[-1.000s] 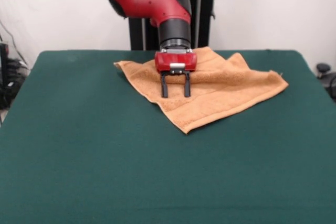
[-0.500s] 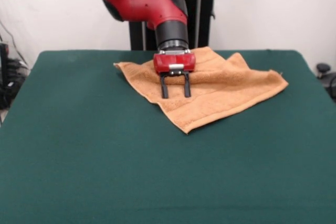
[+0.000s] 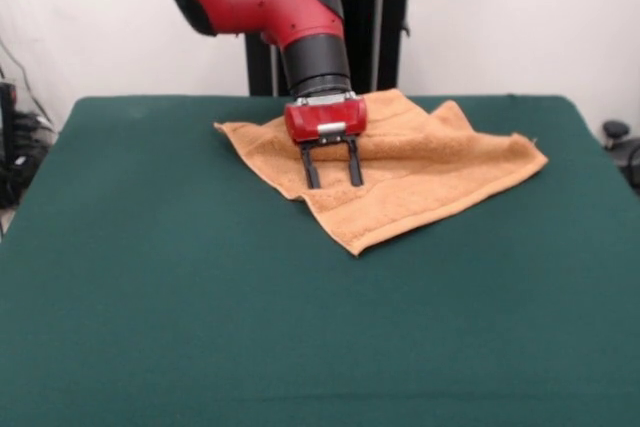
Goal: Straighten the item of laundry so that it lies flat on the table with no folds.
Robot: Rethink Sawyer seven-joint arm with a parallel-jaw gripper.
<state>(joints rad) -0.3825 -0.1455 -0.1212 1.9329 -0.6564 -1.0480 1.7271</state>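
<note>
The orange-tan terry towel (image 3: 420, 172) lies on the far half of the dark green table (image 3: 200, 297), with a fold ridge running across its middle and a corner pointing toward the near side. My gripper (image 3: 333, 185) hangs from the red arm over the towel's left-middle part. Its two black fingers (image 3: 311, 169) are spread apart and point down, with the tips at the towel's surface. Nothing is held between them. No white label shows.
The robot's black pedestal (image 3: 390, 17) stands behind the table's far edge. Dark gear (image 3: 15, 147) sits beyond the left edge and a black object (image 3: 620, 142) beyond the right edge.
The arm has swung slightly to the left and the gripper has turned a little in place over the towel. The towel's left edge has crept slightly left.
</note>
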